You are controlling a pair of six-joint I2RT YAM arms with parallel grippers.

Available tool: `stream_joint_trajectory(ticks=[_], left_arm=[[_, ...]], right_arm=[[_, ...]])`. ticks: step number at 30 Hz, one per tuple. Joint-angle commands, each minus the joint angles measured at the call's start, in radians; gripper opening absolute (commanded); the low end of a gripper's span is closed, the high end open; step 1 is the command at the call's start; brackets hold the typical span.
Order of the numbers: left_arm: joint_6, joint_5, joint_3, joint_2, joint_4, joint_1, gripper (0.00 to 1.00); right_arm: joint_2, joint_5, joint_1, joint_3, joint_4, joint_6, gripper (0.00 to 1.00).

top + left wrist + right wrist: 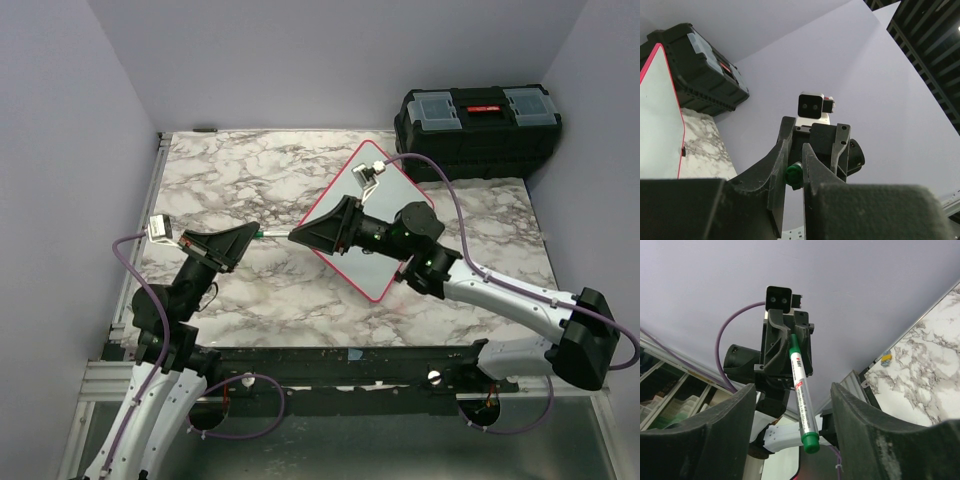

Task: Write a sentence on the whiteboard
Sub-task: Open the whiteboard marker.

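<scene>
The whiteboard (pixel 385 262), white with a red-pink rim, lies turned like a diamond on the marble table (pixel 240 170); it also shows at the left of the left wrist view (pixel 657 115). No sentence shows on its visible parts, and my right arm covers its middle. My left gripper (pixel 256 233) is shut on a green marker (pixel 273 234) that points at my right gripper (pixel 296 236). In the right wrist view the marker (pixel 802 395) hangs between my wide-apart fingers (pixel 715 435), its green cap low, touching neither. The left wrist view shows the marker's green end (pixel 793 174) clamped.
A black toolbox (pixel 478 125) with grey lid trays and a red latch stands at the back right corner, also seen in the left wrist view (pixel 695 75). Purple walls close in the table. A purple cable (pixel 455 215) loops over the board's right side.
</scene>
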Motion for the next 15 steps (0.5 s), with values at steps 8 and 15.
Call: stream_joint_trajectory(ticks=[8,15], left_arm=[[-0.005,-0.099,-0.057,-0.010,0.139,0.002,0.00],[-0.001,-0.100,-0.074,0.002,0.161,0.000,0.00]], right_arm=[[0.093,-0.062,-0.009,0.047,0.155,0.075,0.47],[0.142,-0.068,-0.009,0.056,0.229,0.123,0.41]])
